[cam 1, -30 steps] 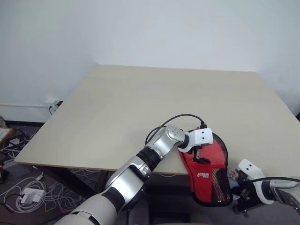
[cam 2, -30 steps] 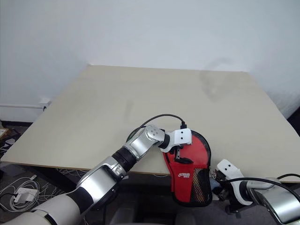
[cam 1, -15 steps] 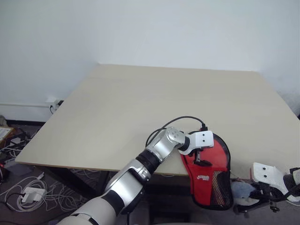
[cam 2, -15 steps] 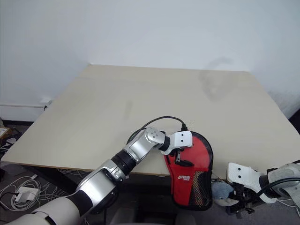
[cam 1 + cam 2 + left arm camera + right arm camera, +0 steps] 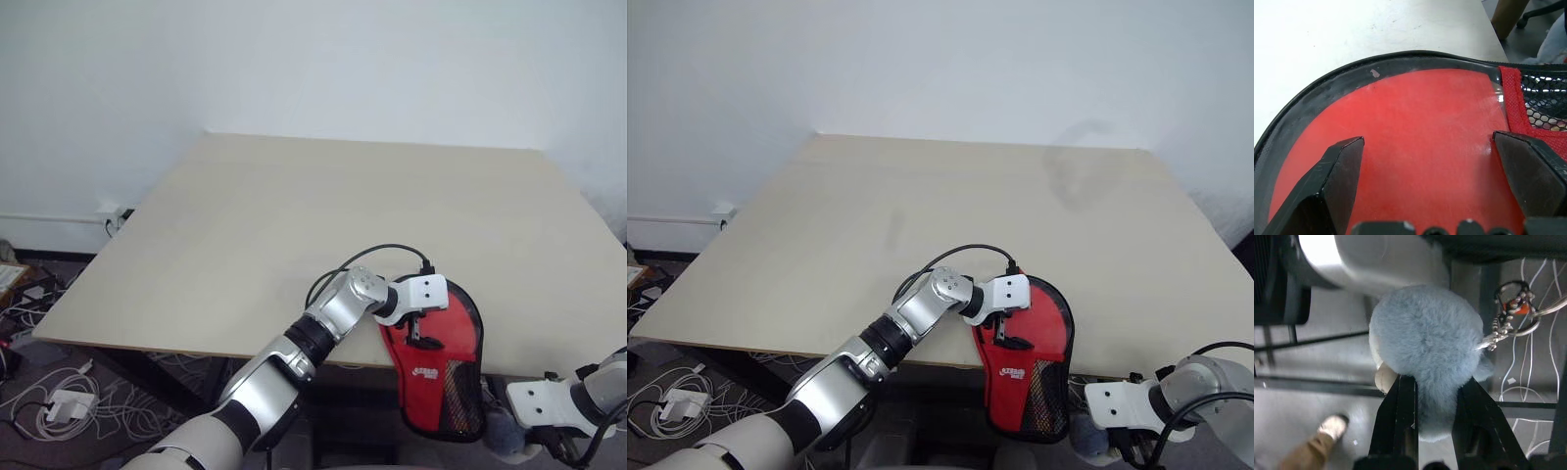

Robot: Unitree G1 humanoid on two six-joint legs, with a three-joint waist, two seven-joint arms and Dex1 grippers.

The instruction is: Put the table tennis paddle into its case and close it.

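Pale wood — the wide, light-coloured desk (image 5: 323, 225) is bare over most of its top, and the things sit at its near edge, toward the near right corner. A black cable loops from the silver left arm to the left tool (image 5: 419, 331), whose white housing hangs over the red, paddle-shaped zip case with black edging (image 5: 443, 367). The case lies with its round part on the desk and its narrow end, carrying a small white logo and a dark mesh patch (image 5: 463, 392), sticking out past the near edge. In the left wrist view the left tool's two black fingers (image 5: 1334, 181) stand wide apart over the case's red face, with nothing between them; the clear plastic layer and black rim curve around beyond them, and the mesh shows beside one finger. Whether the fingertips touch the case cannot be told. The table tennis paddle itself cannot be made out; whether it lies under the clear plastic cannot be told.

Further right, below the desk's near edge and off its top, the right tool (image 5: 1432, 406) points down at the floor. Its fingers are drawn narrow, pinching a fluffy grey-blue pompom charm (image 5: 1425, 347) — a beaded chain with a metal ring (image 5: 1513, 316) trails from the fluff toward the case.
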